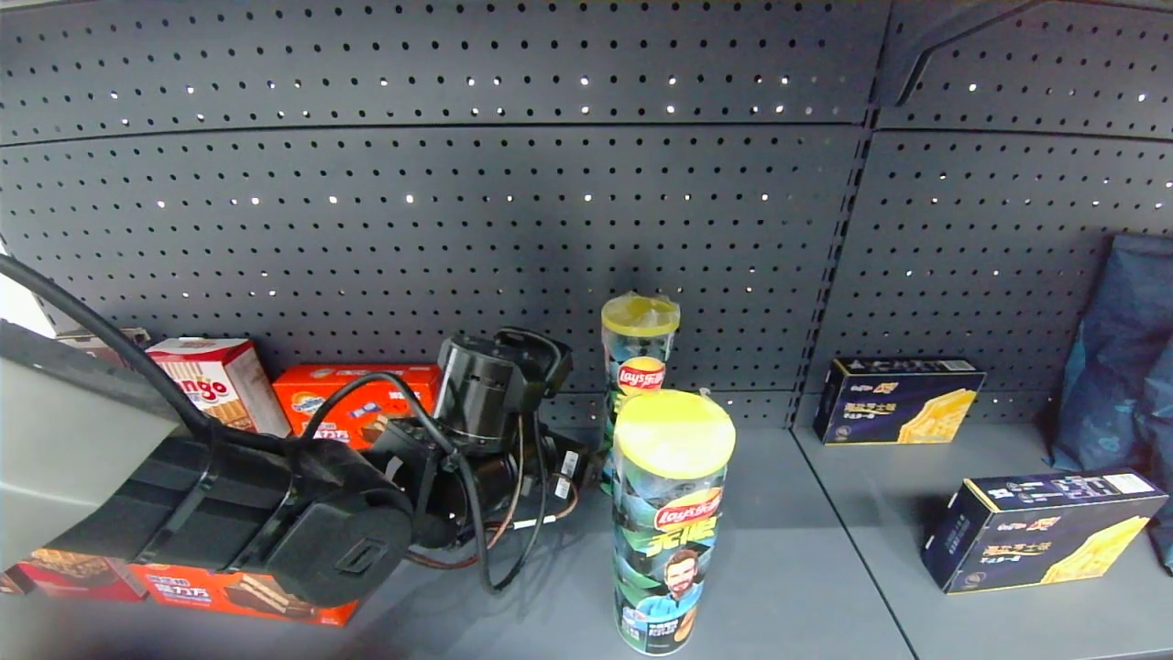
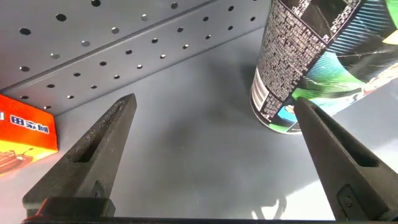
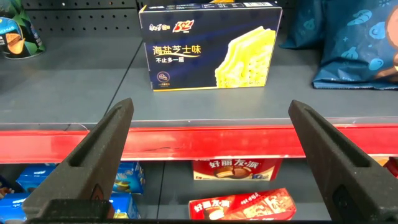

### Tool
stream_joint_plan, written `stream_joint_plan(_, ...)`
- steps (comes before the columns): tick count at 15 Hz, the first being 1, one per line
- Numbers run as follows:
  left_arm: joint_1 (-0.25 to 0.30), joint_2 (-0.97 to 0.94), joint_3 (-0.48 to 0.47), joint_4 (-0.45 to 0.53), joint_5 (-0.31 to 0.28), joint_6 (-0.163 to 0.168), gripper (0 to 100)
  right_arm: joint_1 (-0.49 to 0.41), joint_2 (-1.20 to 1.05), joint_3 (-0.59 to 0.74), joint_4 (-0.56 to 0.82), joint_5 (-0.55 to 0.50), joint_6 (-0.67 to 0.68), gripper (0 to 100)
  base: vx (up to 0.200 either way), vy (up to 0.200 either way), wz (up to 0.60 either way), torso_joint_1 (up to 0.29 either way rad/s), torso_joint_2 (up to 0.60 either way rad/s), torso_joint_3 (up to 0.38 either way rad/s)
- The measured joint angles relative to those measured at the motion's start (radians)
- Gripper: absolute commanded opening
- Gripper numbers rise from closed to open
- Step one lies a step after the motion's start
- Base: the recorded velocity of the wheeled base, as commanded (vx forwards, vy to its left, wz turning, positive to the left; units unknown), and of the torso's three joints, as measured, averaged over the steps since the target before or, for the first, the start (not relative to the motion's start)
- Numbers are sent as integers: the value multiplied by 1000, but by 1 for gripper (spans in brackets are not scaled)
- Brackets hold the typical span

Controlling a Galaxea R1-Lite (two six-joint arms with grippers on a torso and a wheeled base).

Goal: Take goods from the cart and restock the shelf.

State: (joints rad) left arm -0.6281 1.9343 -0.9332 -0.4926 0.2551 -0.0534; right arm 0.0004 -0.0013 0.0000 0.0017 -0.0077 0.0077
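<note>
Spread wide, empty at left gripper [image 2: 214,99] beside chip can [image 2: 298,56] on shelf [image 2: 186,155]; spread too at right gripper [image 3: 209,102], facing box [image 3: 211,46]

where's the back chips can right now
Head view: the back chips can stands upright mid-shelf against the pegboard wall, directly behind the front chips can and right of the orange box.

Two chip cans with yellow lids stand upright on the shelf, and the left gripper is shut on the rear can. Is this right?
Not quite. The left gripper is open and empty: the left wrist view shows its jaws spread apart, with the rear can beside them, not between them. The rest is right.
</note>
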Motion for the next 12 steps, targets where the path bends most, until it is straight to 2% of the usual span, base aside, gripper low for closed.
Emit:
stream_joint_plan(4, 15, -44, 36, -1, 0, 13, 100, 0, 0, 0, 0, 0, 0, 100, 0, 0, 0, 0, 0, 0)
stream_joint_plan(8, 53, -168, 113, 0, -6, 75, 100, 0, 0, 0, 0, 0, 0, 100, 0, 0, 0, 0, 0, 0)
stream_joint_plan(12, 57, -325, 216, 0, -39, 100, 100, 0, 0, 0, 0, 0, 0, 100, 0, 0, 0, 0, 0, 0)
